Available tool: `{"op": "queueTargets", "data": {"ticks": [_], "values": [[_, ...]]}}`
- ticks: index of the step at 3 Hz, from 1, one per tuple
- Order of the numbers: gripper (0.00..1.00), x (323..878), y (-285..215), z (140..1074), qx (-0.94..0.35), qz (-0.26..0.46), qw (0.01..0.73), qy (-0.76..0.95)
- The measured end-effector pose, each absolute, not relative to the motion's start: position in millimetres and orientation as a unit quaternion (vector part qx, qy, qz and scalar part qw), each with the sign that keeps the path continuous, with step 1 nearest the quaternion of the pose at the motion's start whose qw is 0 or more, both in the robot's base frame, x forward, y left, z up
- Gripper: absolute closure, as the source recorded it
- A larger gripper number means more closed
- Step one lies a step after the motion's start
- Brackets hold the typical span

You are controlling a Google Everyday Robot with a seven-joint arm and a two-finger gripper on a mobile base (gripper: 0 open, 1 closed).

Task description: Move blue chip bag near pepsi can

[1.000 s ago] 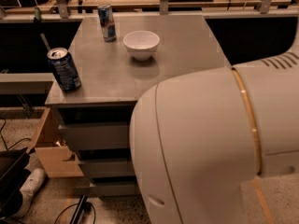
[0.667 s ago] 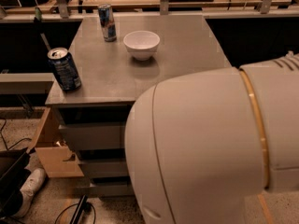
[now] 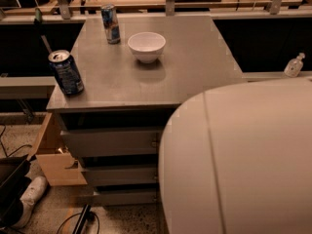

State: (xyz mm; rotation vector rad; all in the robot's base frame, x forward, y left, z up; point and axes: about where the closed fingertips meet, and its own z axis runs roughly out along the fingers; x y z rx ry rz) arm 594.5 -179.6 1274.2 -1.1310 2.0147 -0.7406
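White arm housing (image 3: 239, 160) fills the lower right and the gripper is nowhere in sight, so I can't tell if it's wide, narrow or carrying anything. Change since a second ago: the housing has slid right and lower, uncovering more of the grey table (image 3: 195, 72) front edge and the drawers (image 3: 112, 143). No blue chip bag visible anywhere; possibly behind the housing, can't confirm. The pepsi can (image 3: 66, 72) stands at the table's near-left corner, unmoved; white bowl (image 3: 146, 46) and slim can (image 3: 110, 23) sit further back, unmoved too. My read: arm repositioning, bag not yet beside the can.
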Motion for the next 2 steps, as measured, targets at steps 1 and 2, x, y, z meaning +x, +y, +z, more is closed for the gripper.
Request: {"op": "queueTargets", "data": {"ticks": [1,2], "values": [[1.0,583,-203,1239,-0.381,-0.169,0.369,0.831],[1.0,567,-214,1217,-0.313,-0.063,0.381,0.868]]}}
